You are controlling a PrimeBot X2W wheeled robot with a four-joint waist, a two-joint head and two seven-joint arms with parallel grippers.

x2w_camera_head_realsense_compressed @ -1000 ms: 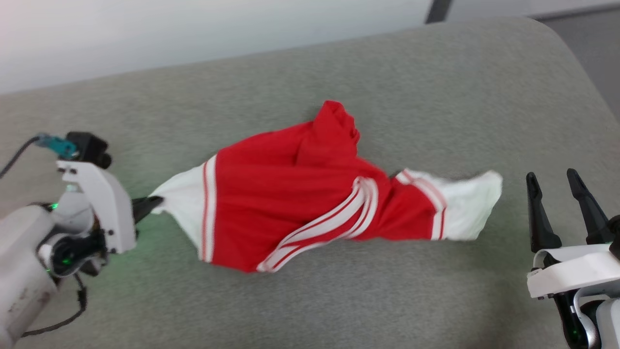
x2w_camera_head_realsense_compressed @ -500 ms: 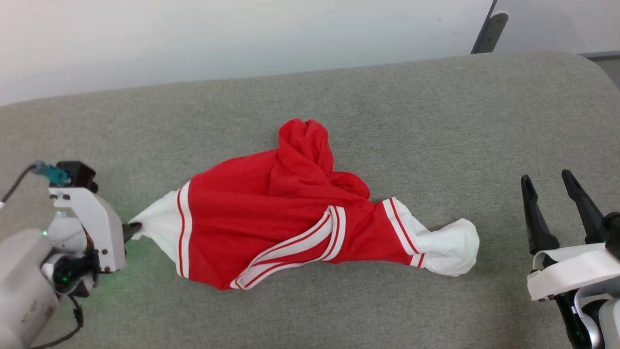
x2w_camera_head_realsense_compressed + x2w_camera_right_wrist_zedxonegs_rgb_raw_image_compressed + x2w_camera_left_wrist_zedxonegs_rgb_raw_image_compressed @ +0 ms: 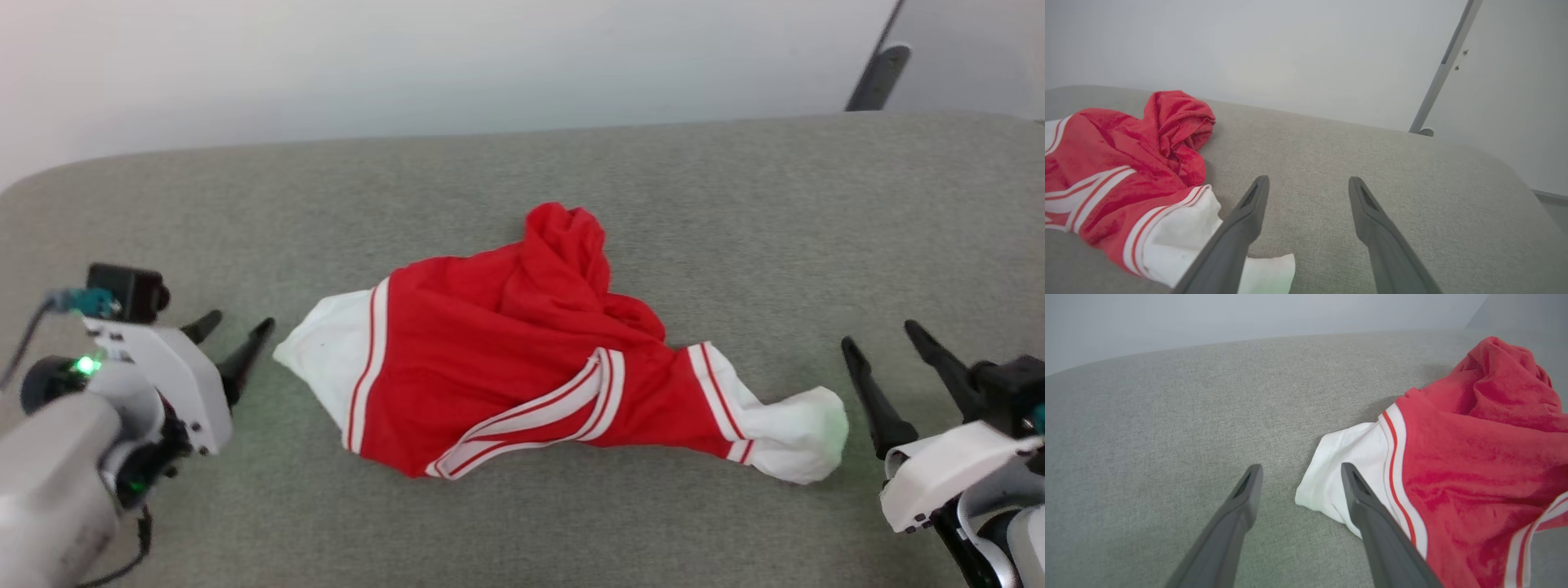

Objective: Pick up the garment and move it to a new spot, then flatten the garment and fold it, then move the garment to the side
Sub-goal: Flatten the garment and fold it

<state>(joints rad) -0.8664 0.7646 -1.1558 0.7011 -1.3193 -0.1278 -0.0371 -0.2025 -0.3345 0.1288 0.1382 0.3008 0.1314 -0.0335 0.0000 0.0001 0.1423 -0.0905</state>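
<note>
Arm-end hardware: pale housings, dark fingers.
Left gripper [image 3: 241, 320] and right gripper [image 3: 878, 333]: each has two long, tapered, dark grey fingers on a white bracket [image 3: 175, 371] with small dark screws. Left forearm [image 3: 49, 482] is pale grey and carries a black camera block [image 3: 126, 287], teal plug [image 3: 82, 302], black cable [image 3: 145, 529] and green lamp [image 3: 83, 364].

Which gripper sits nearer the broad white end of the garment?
Left. The left gripper, open, sits just beside the broad white end of the garment; the right gripper, open, is beyond the opposite narrow white tail.
</note>
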